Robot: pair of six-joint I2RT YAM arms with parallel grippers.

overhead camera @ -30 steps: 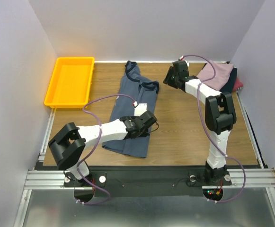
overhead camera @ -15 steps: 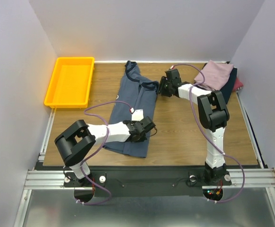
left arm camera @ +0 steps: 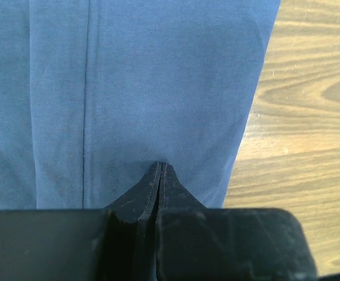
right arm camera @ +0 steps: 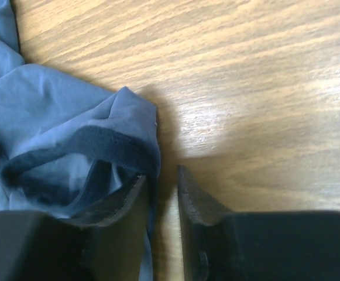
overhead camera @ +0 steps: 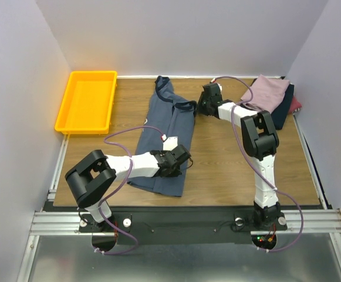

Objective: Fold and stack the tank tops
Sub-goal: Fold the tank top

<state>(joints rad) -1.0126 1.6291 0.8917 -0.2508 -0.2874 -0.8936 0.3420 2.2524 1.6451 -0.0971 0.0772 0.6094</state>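
Note:
The slate-blue tank top (overhead camera: 164, 126) lies lengthways on the table, its dark-trimmed straps at the far end. My left gripper (overhead camera: 181, 160) is shut with its tips pressed into the cloth near the top's lower right edge; in the left wrist view the gripper (left arm camera: 160, 165) pinches the blue fabric (left arm camera: 158, 88). My right gripper (overhead camera: 204, 107) is open at the top's right strap. In the right wrist view the gripper (right arm camera: 164, 175) has one finger over the dark trim (right arm camera: 99, 146) and the other on bare wood. Mauve-pink (overhead camera: 270, 91), navy (overhead camera: 283, 113) and maroon (overhead camera: 297, 104) tops are piled at the far right.
A yellow plastic tray (overhead camera: 61, 122) stands at the far left. White walls close in the table on three sides. A white camera mount shows on my left wrist. Bare wood (overhead camera: 229, 158) lies between the top and the right arm.
My right gripper moved left and down from beside the pile to the blue top's strap. My left gripper shifted slightly nearer along the top's right edge.

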